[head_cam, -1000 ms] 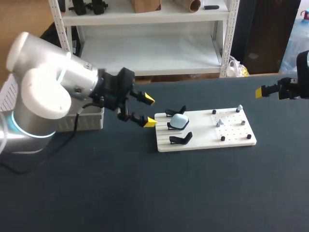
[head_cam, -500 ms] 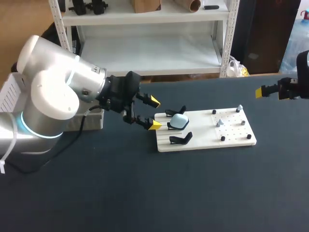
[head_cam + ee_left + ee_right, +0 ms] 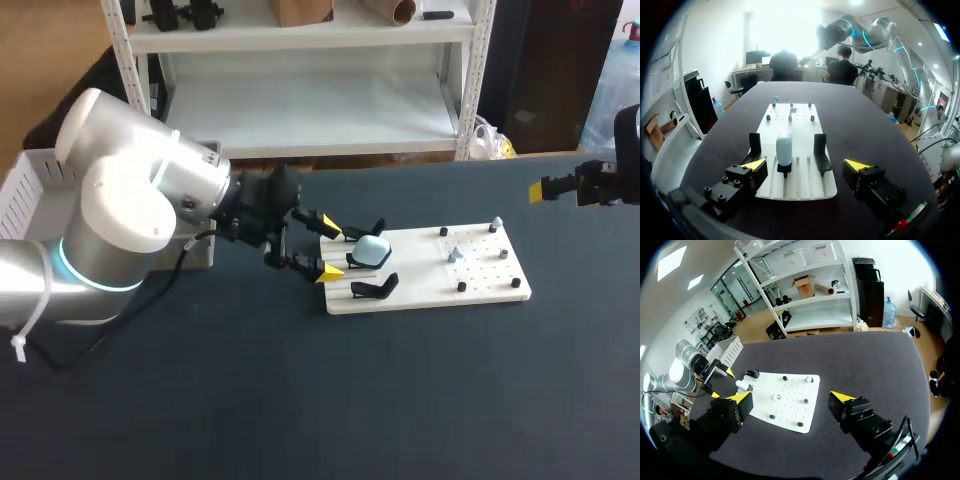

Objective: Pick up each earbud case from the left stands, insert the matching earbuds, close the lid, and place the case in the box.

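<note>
Three black stands (image 3: 375, 288) sit at the left end of the white board (image 3: 485, 285) on our dark worktop (image 3: 300, 400), and the middle one carries a pale blue earbud case (image 3: 374, 250). The left jaws, on our left arm (image 3: 150, 200), stand spread wide at the board's left edge, one tip either side of the case, touching nothing. The right jaws, on our right arm (image 3: 605, 185), hang well off the board's right end, likewise spread apart.
</note>
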You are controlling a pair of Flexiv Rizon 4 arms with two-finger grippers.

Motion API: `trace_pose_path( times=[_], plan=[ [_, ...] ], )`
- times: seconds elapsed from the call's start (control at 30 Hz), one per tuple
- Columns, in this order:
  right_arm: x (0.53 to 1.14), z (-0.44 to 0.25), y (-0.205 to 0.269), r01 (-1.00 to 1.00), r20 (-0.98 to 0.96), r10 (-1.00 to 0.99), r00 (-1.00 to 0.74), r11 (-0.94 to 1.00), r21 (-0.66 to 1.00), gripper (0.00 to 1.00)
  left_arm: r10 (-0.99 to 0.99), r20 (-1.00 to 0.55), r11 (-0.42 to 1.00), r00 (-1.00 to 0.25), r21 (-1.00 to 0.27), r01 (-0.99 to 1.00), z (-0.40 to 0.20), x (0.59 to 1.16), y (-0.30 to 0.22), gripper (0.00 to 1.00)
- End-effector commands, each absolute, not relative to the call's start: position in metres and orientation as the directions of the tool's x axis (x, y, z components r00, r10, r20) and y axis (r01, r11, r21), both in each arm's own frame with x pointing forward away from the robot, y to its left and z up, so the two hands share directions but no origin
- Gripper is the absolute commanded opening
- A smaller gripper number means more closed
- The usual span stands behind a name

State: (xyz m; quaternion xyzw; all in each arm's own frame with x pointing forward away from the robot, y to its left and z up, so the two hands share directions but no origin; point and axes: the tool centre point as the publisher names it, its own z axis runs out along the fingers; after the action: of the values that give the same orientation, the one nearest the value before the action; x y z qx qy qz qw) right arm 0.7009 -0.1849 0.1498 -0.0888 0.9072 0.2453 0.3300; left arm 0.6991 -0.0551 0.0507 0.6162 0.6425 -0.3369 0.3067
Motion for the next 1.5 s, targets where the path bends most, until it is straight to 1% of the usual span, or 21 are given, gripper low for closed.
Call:
trace_pose_path(
  times=[0.03, 0.33, 0.53, 0.77, 0.83, 0.87, 0.97, 1.0, 1.1, 1.2, 1.27, 1.33, 1.37, 1.4, 1.47, 1.5],
  plan=[
    [0.701, 0.15, -0.185, -0.324, -0.642, 0.0, -0.766, 0.864, 0.386, 1.0, 0.583, -0.811, 0.014, -0.055, -0.057, 0.998, 0.052, 0.704, -0.055, 1.0],
    [0.701, 0.15, -0.185, -0.324, -0.642, 0.0, -0.766, 0.864, 0.386, 1.0, 0.576, -0.816, 0.018, -0.048, -0.046, 0.999, 0.048, 0.706, -0.059, 1.0],
    [0.701, 0.15, -0.185, -0.324, -0.642, 0.0, -0.766, 0.864, 0.386, 1.0, 0.56, -0.828, 0.015, -0.013, -0.005, 1.0, 0.045, 0.706, -0.065, 1.0],
    [0.701, 0.15, -0.185, -0.324, -0.642, 0.0, -0.766, 0.864, 0.386, 1.0, 0.557, -0.831, 0.006, 0.0, 0.004, 1.0, 0.037, 0.709, -0.072, 1.0],
    [0.701, 0.15, -0.185, -0.324, -0.642, 0.0, -0.766, 0.864, 0.386, 1.0, 0.555, -0.832, 0.004, 0.001, 0.004, 1.0, 0.037, 0.71, -0.073, 0.98],
    [0.701, 0.15, -0.185, -0.324, -0.642, 0.0, -0.766, 0.864, 0.386, 1.0, 0.553, -0.833, 0.004, 0.002, 0.005, 1.0, 0.036, 0.711, -0.074, 0.93],
    [0.701, 0.15, -0.185, -0.324, -0.642, 0.0, -0.766, 0.864, 0.386, 1.0, 0.549, -0.836, 0.002, 0.004, 0.006, 1.0, 0.035, 0.714, -0.076, 0.89],
    [0.701, 0.15, -0.185, -0.324, -0.642, 0.0, -0.766, 0.864, 0.386, 1.0, 0.549, -0.836, 0.0, 0.003, 0.004, 1.0, 0.034, 0.715, -0.077, 0.86],
    [0.701, 0.15, -0.185, -0.324, -0.642, 0.0, -0.766, 0.864, 0.386, 1.0, 0.549, -0.836, -0.002, -0.013, -0.017, 1.0, 0.03, 0.72, -0.079, 0.84],
    [0.701, 0.15, -0.185, -0.324, -0.642, 0.0, -0.766, 0.864, 0.386, 1.0, 0.547, -0.837, 0.003, -0.017, -0.018, 1.0, 0.029, 0.724, -0.079, 0.78],
    [0.701, 0.15, -0.185, -0.324, -0.642, 0.0, -0.766, 0.864, 0.386, 1.0, 0.543, -0.84, 0.007, -0.018, -0.018, 1.0, 0.029, 0.726, -0.079, 0.68],
    [0.701, 0.15, -0.185, -0.324, -0.642, 0.0, -0.766, 0.864, 0.386, 1.0, 0.54, -0.842, 0.009, -0.022, -0.02, 1.0, 0.028, 0.729, -0.08, 0.65],
    [0.701, 0.15, -0.185, -0.324, -0.642, 0.0, -0.766, 0.864, 0.386, 1.0, 0.539, -0.842, 0.01, -0.023, -0.021, 1.0, 0.028, 0.73, -0.08, 0.58],
    [0.701, 0.15, -0.185, -0.324, -0.642, 0.0, -0.766, 0.864, 0.386, 1.0, 0.538, -0.842, 0.01, -0.023, -0.021, 1.0, 0.028, 0.73, -0.08, 0.56],
    [0.701, 0.15, -0.185, -0.324, -0.642, 0.0, -0.766, 0.864, 0.386, 1.0, 0.535, -0.845, 0.009, -0.026, -0.024, 1.0, 0.028, 0.73, -0.08, 0.57],
    [0.701, 0.15, -0.185, -0.324, -0.642, 0.0, -0.766, 0.864, 0.386, 1.0, 0.534, -0.845, 0.009, -0.026, -0.026, 1.0, 0.028, 0.73, -0.08, 0.59]
  ],
)
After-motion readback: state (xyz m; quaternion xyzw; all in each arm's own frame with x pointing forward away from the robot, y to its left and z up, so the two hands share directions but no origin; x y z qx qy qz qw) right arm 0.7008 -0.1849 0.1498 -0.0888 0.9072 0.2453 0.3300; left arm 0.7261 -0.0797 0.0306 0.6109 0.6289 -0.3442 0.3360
